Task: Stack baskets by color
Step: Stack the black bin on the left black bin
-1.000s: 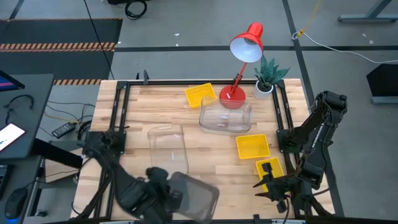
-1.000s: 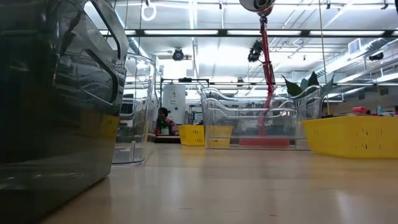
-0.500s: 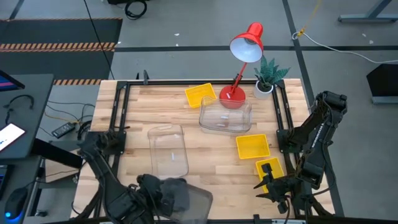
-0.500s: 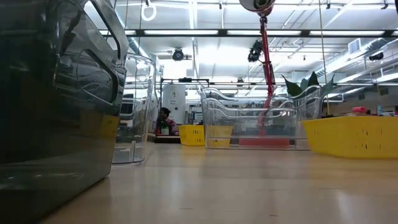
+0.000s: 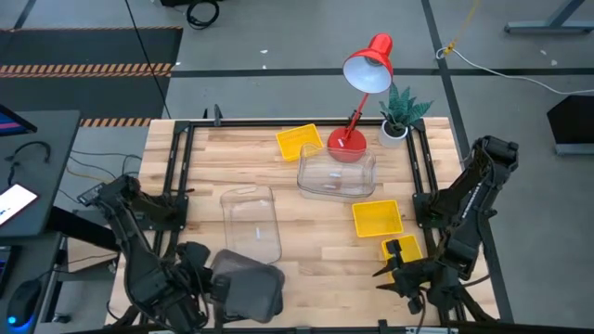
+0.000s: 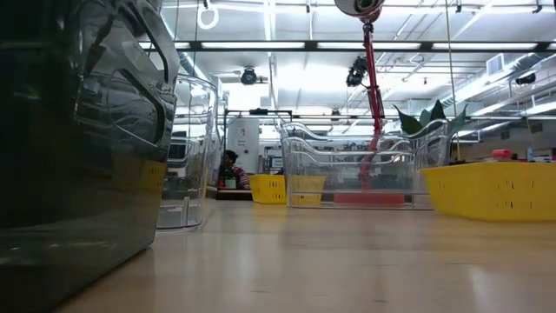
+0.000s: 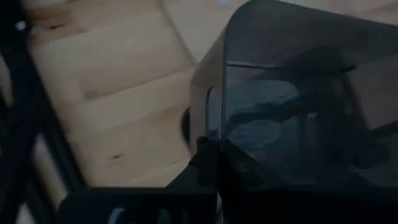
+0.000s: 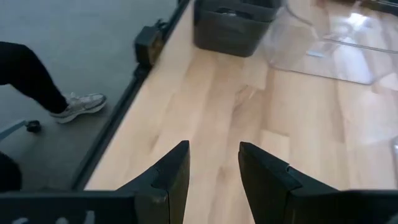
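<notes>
Left gripper is clamped on the grey basket at the table's near edge — arm folded low. Right gripper is parked near-right, fingers parted — nothing held.

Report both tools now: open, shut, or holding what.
Left tool: shut on the rim of the dark grey basket at the table's near left edge.
Right tool: open, holding nothing, over bare wood at the near right.

Left arm: folded low at table's near-left corner; left gripper shut. Right arm: bent at near-right edge; right gripper well above tabletop, fingers parted, nothing between.
</notes>
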Robot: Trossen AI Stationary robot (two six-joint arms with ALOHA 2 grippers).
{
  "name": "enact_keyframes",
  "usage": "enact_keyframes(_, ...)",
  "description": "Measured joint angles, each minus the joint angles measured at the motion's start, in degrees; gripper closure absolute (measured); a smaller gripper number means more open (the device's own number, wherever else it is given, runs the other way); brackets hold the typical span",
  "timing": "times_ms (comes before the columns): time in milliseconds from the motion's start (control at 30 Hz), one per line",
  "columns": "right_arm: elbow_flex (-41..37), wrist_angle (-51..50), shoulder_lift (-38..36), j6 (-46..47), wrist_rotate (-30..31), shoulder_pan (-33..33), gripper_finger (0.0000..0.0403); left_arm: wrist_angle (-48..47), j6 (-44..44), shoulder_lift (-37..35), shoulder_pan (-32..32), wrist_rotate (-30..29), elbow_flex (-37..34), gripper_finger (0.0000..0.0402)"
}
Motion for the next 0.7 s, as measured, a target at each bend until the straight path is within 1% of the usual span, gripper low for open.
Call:
enact_keyframes(167, 0.00, 1.20, 0.00, -0.96, 0.04, -3.78, 0.0260, 0.18, 0.44, -0.15, -0.15, 2.72, 0.04, 0.0396)
enact_keyframes(300, -0.02, 4.24, 0.00, -2.70, -1.47, -5.78, 0.0260, 0.12, 0.30, -0.13, 0.04, 4.90, 0.05, 0.0395)
enact_keyframes(433, -0.02, 12.38, 0.31, -8.07, -5.28, -7.97, 0.0260, 0.16, -2.01, -0.08, -0.17, 7.28, 0.05, 0.0394)
enact_keyframes(567, -0.02, 22.19, 3.20, -15.87, -9.86, -10.47, 0.0260, 0.18, -3.82, 1.18, -0.37, 9.70, 0.07, 0.0393)
enact_keyframes(700, -0.02, 25.68, 6.16, -18.79, -10.91, -12.90, 0.0260, 0.68, -4.92, 3.16, 0.37, 12.75, 0.12, 0.0392)
